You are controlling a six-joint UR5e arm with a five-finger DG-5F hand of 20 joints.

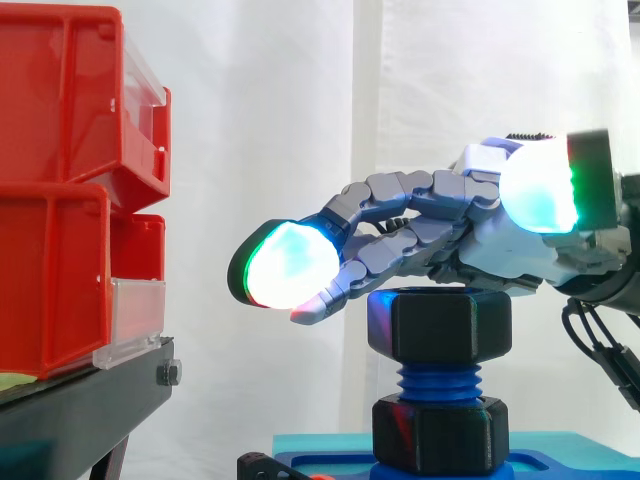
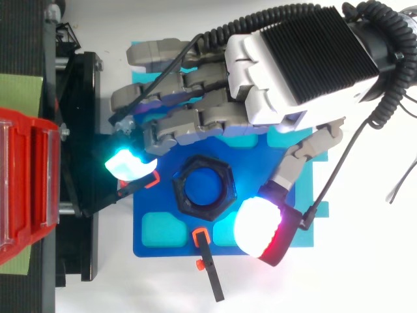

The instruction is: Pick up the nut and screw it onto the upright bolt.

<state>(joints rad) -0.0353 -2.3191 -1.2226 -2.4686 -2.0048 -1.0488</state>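
The hand (image 1: pixel 470 225) is hovering wide open, holding nothing, just over the black nut (image 1: pixel 450 325), which is sitting atop the upright blue bolt (image 1: pixel 440 382) at lower centre. With threads showing bare below the nut, the screwing-on appears unfinished, so the next move is calling for a grip on its flats and a twist.

Two red bins (image 1: pixel 60 250) stacked on a black stand (image 1: pixel 80 410) — white curtain (image 1: pixel 300 120) behind
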